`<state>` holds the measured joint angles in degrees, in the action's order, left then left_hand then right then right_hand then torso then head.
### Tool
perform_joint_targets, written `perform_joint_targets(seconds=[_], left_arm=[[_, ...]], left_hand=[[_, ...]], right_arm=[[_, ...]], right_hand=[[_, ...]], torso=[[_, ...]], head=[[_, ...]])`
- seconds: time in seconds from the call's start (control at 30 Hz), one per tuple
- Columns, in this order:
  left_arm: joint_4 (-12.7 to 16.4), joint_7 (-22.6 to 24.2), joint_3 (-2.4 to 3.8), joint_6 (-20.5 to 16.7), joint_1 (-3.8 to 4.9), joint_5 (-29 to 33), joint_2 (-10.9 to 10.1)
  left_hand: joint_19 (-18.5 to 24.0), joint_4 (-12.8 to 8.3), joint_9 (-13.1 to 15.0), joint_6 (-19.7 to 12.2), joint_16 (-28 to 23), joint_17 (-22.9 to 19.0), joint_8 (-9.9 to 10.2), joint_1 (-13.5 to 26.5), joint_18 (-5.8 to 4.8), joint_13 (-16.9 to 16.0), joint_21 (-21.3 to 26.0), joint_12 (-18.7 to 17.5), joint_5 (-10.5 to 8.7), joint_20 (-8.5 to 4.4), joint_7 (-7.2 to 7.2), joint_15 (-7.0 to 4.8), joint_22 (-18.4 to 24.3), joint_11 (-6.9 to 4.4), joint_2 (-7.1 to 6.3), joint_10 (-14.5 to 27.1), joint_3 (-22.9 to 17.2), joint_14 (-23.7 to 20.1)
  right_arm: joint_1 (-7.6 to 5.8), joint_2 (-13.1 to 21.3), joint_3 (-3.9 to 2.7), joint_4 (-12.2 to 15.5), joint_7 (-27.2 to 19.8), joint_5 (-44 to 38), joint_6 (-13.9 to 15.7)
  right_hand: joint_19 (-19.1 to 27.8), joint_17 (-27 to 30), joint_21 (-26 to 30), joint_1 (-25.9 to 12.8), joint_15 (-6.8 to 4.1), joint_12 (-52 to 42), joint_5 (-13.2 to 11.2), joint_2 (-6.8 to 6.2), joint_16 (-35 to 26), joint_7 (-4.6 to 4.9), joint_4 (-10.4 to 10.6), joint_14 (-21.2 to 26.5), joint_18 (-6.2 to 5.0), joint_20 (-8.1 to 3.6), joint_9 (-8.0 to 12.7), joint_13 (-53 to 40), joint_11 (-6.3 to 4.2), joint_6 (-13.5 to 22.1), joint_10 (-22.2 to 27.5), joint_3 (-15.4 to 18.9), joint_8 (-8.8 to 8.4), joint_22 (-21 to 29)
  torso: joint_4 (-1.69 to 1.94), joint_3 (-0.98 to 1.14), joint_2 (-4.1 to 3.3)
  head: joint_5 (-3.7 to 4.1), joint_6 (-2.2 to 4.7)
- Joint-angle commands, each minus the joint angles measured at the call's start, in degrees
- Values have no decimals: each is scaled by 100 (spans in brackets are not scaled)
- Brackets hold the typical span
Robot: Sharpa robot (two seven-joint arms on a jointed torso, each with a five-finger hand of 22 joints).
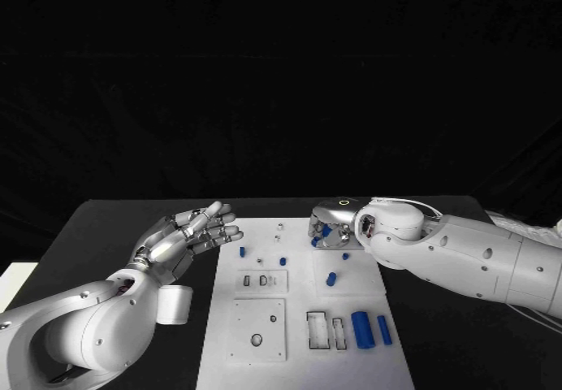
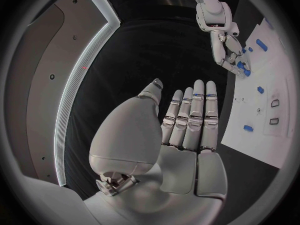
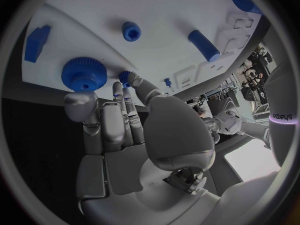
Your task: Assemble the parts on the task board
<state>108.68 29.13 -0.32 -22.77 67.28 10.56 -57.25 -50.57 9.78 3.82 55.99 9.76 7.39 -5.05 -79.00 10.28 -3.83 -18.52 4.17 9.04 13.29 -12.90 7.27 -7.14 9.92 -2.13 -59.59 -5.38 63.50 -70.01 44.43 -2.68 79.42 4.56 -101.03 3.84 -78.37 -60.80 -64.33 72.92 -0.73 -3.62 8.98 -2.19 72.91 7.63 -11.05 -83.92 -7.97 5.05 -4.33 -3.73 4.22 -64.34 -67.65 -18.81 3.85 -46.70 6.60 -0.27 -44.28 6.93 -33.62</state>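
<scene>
Head view: the left hand (image 1: 188, 236) hovers empty with fingers spread just beside the white task board (image 1: 264, 357), where blue parts (image 1: 362, 329) lie scattered. The right hand (image 1: 331, 226) reaches over the board's far edge, fingertips pinching a small blue part (image 3: 125, 76) beside a blue gear (image 3: 84, 74).

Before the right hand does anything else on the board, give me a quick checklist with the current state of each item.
1. Left hand empty, fingers apart, beside the board: ok.
2. Right hand over the board's far end: ok.
3. Right hand's fingers at a small blue part; firm hold: cannot tell.
4. Blue gear lies close to the right fingertips: ok.
5. Two long blue parts lie clear of both hands at the near end: ok.
6. Rectangular slots beside them open: ok.
</scene>
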Motion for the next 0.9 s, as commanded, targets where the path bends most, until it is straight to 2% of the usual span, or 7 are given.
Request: perform_joint_targets(seconds=[0.03, 0.37, 0.83, 0.9], left_arm=[[20, 15, 5, 125, 12, 13, -2], [19, -1, 6, 130, 14, 13, -11], [-16, -25, 6, 116, 15, 13, -8], [-27, -27, 6, 110, 15, 13, -6]], left_hand=[[16, -4, -9, 9, -37, -10, 25, 4, 17, 7, 20, -16, -19, 37, -36, 9, 8, 23, 4, 13, 22, -35], [19, -8, -9, 6, -45, -11, 32, 3, 16, 8, 24, -22, -18, 40, -39, 12, 11, 26, 5, 19, 25, -39], [30, -21, -9, -4, -67, -12, 50, -3, 15, 9, 36, -38, -15, 46, -49, 20, 22, 35, 15, 35, 31, -50], [32, -25, -9, -5, -73, -12, 54, -8, 15, 8, 39, -40, -14, 48, -50, 22, 25, 37, 23, 39, 28, -52]], right_arm=[[7, -5, -3, -2, 56, -95, -194], [10, -16, -3, -26, 28, -100, -169], [11, -38, -5, -46, 16, -19, 133], [3, -30, -26, -11, 5, 101, 212]], right_hand=[[18, -24, -76, 31, -18, -7, -27, 36, 45, 4, 17, -204, 63, -19, -12, 2, -2, -73, -78, -94, 20, -79], [2, -108, -319, 56, -46, -8, -115, 27, 145, -23, 101, -202, 100, -50, -50, -5, -42, -225, -253, -401, 27, -377], [-6, -117, -471, -36, -64, -10, -288, -17, 185, -62, 284, -196, 121, -71, -89, -11, -73, -333, -357, -542, 32, -562], [-7, -111, -482, -36, -66, -9, -275, -13, 184, -65, 298, -194, 123, -74, -93, -11, -78, -343, -365, -558, 33, -577]], torso=[[6, -1, -7], [12, -2, -21], [22, -9, -24], [30, -8, -22]], head=[[15, -15], [26, -30], [50, -20], [47, -10]])
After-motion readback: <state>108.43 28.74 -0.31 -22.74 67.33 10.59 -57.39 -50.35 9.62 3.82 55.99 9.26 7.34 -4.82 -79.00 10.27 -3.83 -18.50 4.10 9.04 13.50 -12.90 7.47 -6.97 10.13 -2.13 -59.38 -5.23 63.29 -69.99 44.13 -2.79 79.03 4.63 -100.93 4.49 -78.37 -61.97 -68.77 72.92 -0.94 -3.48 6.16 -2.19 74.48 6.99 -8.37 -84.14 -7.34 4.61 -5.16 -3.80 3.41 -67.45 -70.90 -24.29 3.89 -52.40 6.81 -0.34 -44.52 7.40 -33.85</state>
